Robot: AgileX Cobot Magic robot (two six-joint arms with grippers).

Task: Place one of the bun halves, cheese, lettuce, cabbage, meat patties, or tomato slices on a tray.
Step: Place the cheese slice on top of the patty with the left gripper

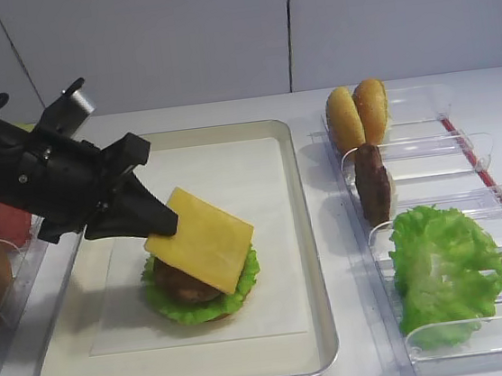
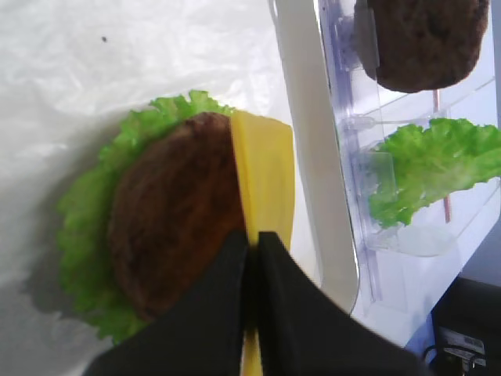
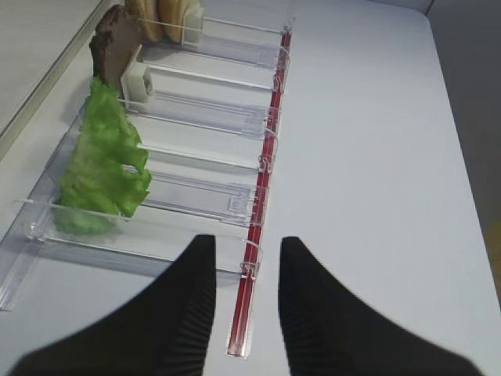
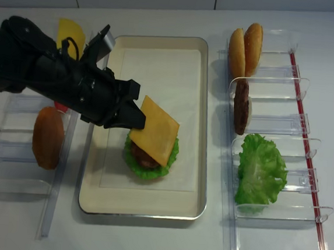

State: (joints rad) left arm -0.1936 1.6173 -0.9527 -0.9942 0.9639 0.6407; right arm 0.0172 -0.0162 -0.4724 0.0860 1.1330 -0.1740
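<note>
Our left gripper [image 1: 160, 224], angled down over the tray [image 1: 306, 236], pinches the cheese [image 1: 201, 239] above a patty [image 2: 176, 211]; right gripper [image 3: 244, 313] stands parted.

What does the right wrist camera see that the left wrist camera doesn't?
Only the right wrist view shows the golden-tan bun halves. Only the left wrist view shows the left end effector shut on the yellow-orange square cheese slice, above a brown patty on lettuce on the cream metal tray. Both show the ruffled green lettuce leaf standing in clear plastic holders.
</note>
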